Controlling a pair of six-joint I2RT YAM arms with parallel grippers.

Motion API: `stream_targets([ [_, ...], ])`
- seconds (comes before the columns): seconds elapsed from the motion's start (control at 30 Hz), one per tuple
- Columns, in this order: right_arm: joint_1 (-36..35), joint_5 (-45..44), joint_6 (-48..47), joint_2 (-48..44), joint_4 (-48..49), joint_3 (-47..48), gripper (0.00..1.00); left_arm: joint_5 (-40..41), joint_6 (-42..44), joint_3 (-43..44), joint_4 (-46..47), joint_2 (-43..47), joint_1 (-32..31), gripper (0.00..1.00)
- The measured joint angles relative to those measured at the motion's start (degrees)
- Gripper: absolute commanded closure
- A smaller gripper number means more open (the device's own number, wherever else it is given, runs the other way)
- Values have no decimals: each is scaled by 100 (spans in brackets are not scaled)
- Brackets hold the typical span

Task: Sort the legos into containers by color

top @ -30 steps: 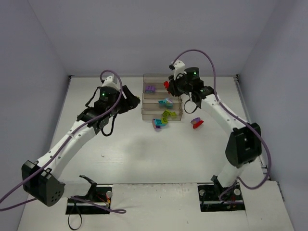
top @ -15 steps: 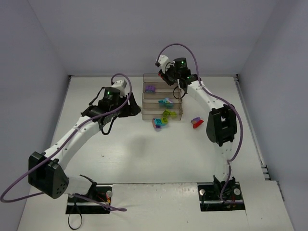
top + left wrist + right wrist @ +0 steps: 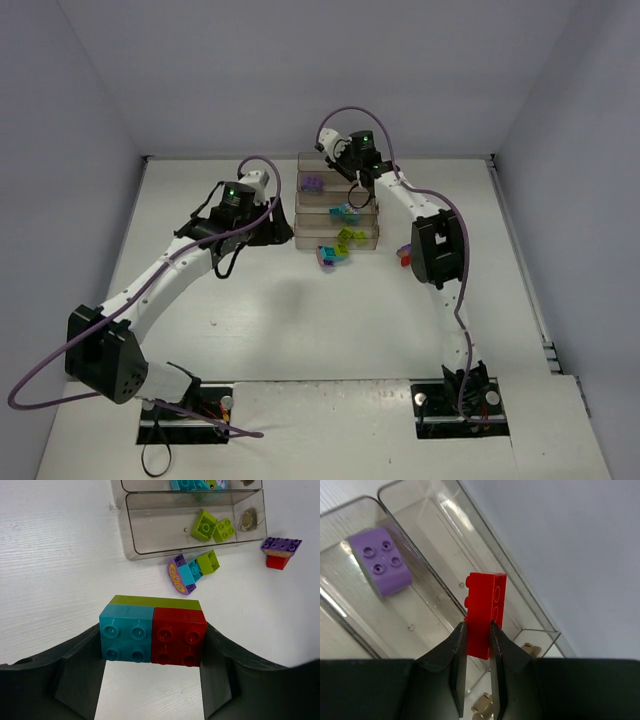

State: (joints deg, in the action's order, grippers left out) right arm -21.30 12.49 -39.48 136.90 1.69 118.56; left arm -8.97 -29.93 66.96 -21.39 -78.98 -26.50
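White worktop under pale lilac walls carries the tiered clear trays at its far side. The right gripper is pinched tight on a red brick, held on end above the rearmost tray; a purple brick lies in the tray beside it. The left gripper clamps a stack of teal, red and lime bricks above the worktop, near the lowest tray, which holds two lime bricks. A mixed cluster and a purple-on-red piece lie loose on the worktop.
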Motion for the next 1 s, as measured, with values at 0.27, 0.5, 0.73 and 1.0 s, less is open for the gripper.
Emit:
stream_targets([
  [0.27, 37, -289, -72, 299, 487, 33, 83, 0, 107, 2, -168, -101, 0, 90],
  [0.5, 114, -422, -81, 365, 632, 61, 77, 0, 122, 0, -205, -101, 0, 90],
  [0.73, 146, -514, -70, 367, 872, 61, 45, -2, 118, 0, -205, -96, 0, 90],
  [1.0, 144, -614, 256, 343, 977, 20, 48, -39, 125, -4, -181, -48, 0, 87],
])
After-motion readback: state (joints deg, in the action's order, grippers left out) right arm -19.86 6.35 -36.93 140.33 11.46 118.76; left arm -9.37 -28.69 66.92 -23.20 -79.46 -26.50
